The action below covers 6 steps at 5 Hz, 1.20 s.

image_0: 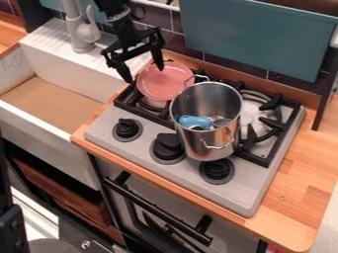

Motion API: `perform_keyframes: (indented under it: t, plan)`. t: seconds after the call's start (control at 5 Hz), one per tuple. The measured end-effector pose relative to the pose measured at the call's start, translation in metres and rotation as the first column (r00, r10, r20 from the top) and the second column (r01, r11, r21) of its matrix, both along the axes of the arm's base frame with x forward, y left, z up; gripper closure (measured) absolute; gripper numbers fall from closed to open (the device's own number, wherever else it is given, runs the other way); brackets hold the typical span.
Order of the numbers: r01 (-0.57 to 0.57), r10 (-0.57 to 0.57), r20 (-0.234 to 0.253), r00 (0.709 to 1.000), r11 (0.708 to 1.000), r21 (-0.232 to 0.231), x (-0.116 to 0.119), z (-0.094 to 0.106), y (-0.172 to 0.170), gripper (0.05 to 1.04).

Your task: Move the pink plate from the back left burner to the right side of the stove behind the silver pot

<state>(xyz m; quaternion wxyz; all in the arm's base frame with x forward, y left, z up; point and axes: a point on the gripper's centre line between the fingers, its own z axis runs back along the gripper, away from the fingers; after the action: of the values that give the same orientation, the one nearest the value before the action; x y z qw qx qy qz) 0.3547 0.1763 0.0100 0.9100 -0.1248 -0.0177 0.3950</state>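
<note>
At the stove's point(241, 195) back corner, sink side, the gripper point(144, 73) hangs with its two fingers spread wide and nothing between them that I can make out. Nearest thing: pink plate point(165, 81), just beside and partly under it, lying from the gripper toward the pot point(201, 147) and a little toward me. One finger is out past the plate's edge on the sink side, the other overlaps its far rim from where I stand; can't tell if either touches. Plate is round, so no long axis; it sits over the back burner, face up, maybe a bit tilted. Arm point(121, 22) comes down from behind, between the tap point(76, 29) and the teal panel point(257, 37), wrist above the fingers, tips pointing down. Pot stands upright next to the plate, farther from the gripper, wire handles on its sides, a blue thing point(192, 121) inside, on the plate's side. Sink point(46, 141) is off the other way, beyond the stove's edge.
</note>
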Motion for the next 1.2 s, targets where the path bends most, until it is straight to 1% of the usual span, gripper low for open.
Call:
perform_keyframes:
  t: [0.2,0.4,0.6,0.8,1.0,1.2]
  plan:
    - [0.081,-0.078,0.057,0.995,0.995,-0.051,-0.002,0.004,0.002,0.085]
    - [0.128,-0.121,0.091,0.988,0.989,-0.078,0.002,0.013,0.006,0.085]
    - [0.168,-0.166,0.046,0.985,0.984,-0.056,-0.009,0.004,0.007,0.085]
    - [0.216,-0.215,0.025,0.976,0.976,-0.041,-0.013,0.000,0.004,0.085]
    - [0.270,-0.269,0.037,0.962,0.962,-0.028,-0.015,-0.008,0.000,0.085]
    - [0.284,-0.282,0.083,0.956,0.958,-0.024,-0.006,-0.007,-0.007,0.085]
